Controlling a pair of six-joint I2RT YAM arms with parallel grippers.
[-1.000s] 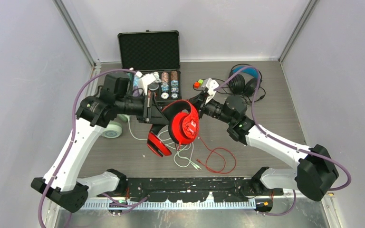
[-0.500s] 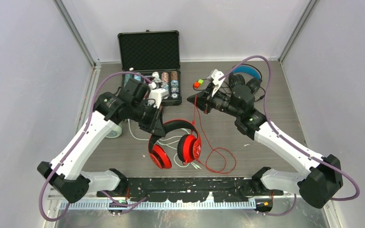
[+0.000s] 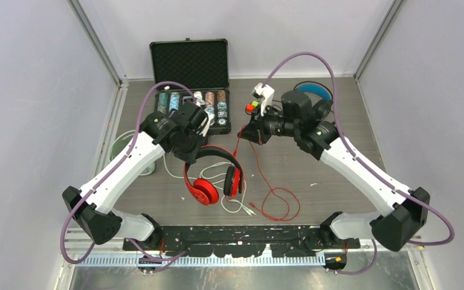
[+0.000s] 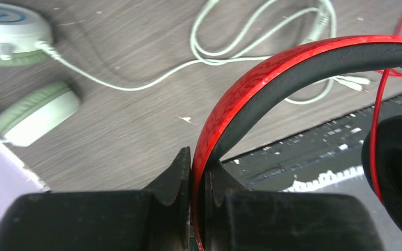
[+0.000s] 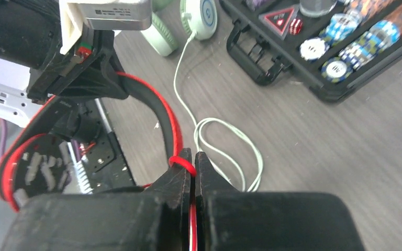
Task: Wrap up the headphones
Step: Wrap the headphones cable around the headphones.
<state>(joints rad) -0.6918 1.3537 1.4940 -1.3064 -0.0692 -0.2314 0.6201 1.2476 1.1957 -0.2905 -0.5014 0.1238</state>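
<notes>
The red headphones (image 3: 205, 192) hang just above the table's middle, ear cups low. My left gripper (image 3: 192, 154) is shut on their red headband (image 4: 251, 83), clamped between the jaws (image 4: 199, 162). My right gripper (image 3: 245, 134) is shut on the thin red cable (image 3: 275, 196), pinched between its jaws (image 5: 193, 157), with a loop of cable (image 5: 180, 161) over one fingertip. The mint-green and white headphones (image 4: 10, 31) lie at the left under my left arm, their pale cable (image 3: 229, 196) coiled beneath the red pair. The black headphones with blue headband (image 3: 314, 89) lie at the back right, behind my right arm.
An open black case (image 3: 188, 63) with poker chips (image 5: 340, 36) stands at the back centre. A small red and green cube (image 3: 252, 107) sits beside my right gripper. A black rail (image 3: 241, 235) runs along the near edge.
My left gripper has carried the red headphones down and toward the near left. My right gripper has barely shifted, holding the red cable up.
</notes>
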